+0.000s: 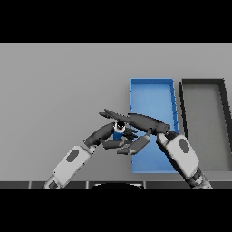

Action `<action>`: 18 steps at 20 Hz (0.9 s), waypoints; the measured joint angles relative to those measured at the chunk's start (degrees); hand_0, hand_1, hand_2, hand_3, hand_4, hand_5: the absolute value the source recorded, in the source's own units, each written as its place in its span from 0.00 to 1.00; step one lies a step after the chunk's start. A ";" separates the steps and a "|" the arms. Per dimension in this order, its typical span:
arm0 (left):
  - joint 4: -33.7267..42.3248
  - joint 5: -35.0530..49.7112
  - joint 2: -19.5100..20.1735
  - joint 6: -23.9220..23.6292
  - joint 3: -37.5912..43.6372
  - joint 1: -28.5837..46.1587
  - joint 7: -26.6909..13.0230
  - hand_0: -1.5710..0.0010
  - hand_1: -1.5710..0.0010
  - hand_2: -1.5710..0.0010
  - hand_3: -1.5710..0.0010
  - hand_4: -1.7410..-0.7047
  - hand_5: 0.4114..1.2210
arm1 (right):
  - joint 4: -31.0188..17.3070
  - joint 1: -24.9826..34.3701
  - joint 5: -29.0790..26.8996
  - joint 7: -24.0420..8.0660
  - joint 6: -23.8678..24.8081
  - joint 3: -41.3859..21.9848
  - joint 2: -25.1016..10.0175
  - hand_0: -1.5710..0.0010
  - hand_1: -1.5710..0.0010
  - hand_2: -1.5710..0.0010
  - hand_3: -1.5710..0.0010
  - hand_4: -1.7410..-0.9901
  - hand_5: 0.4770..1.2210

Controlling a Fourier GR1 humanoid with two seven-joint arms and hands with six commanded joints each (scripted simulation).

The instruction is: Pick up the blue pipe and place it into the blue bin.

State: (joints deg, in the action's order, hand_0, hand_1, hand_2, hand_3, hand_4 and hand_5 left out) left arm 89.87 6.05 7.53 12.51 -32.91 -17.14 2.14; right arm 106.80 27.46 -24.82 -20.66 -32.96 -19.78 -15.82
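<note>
Reading left to right: the left hand (105, 132) comes in from the lower left, fingers reaching right past the blue pipe (119, 132). Whether those fingers grip or only lie alongside cannot be told; they overlap the other hand's fingers here.

The blue pipe sits among the left hand's fingers and just left of the right hand (144, 122), between the two. It shows as a short blue stub with a dark open end facing up toward the camera, so its long axis looks roughly upright, perhaps tilted slightly. Not certain whether it rests on the grey table (54, 90) or is lifted.

The right hand reaches leftward across the near left corner of the blue bin (152, 86). Its long fingers pass behind and in front of the pipe, and appear to be spread open.

Key relation: the blue bin lies directly right of the pipe, its left wall close by. Judged next move: a short carry rightward by the right hand, clearing that wall.

The dark bin (201, 83) stands further right, just beside the blue one.
</note>
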 measured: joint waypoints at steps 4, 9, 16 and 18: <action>0.27 0.12 0.16 0.39 0.36 0.71 -0.06 0.00 0.00 0.00 0.18 0.17 1.00 | -3.02 3.72 -0.90 -3.62 0.04 -1.99 2.66 0.93 0.91 0.90 0.93 0.60 0.01; 1.05 -4.48 1.35 -1.64 -0.93 -0.31 -2.26 0.00 0.01 0.00 0.18 0.06 1.00 | -6.17 7.29 -1.23 -2.14 -2.11 -2.63 4.98 0.36 0.35 0.35 0.44 0.28 0.13; 0.25 -2.49 -1.43 0.62 0.97 0.85 -0.55 0.00 0.00 0.00 0.04 0.01 1.00 | -6.63 7.61 1.06 4.32 -2.48 -4.05 5.17 0.07 0.07 0.07 0.09 0.41 0.79; 0.04 -2.92 -1.43 1.38 1.26 1.10 -1.24 0.00 0.00 0.00 0.02 0.01 1.00 | -6.10 6.63 1.82 5.43 -3.14 -4.41 4.34 0.05 0.05 0.05 0.06 0.38 0.87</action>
State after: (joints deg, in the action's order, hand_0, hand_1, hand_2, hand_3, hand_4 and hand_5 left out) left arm 89.91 3.13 6.11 13.89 -31.65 -16.04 0.90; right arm 100.70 34.09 -23.00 -15.23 -36.11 -24.19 -11.48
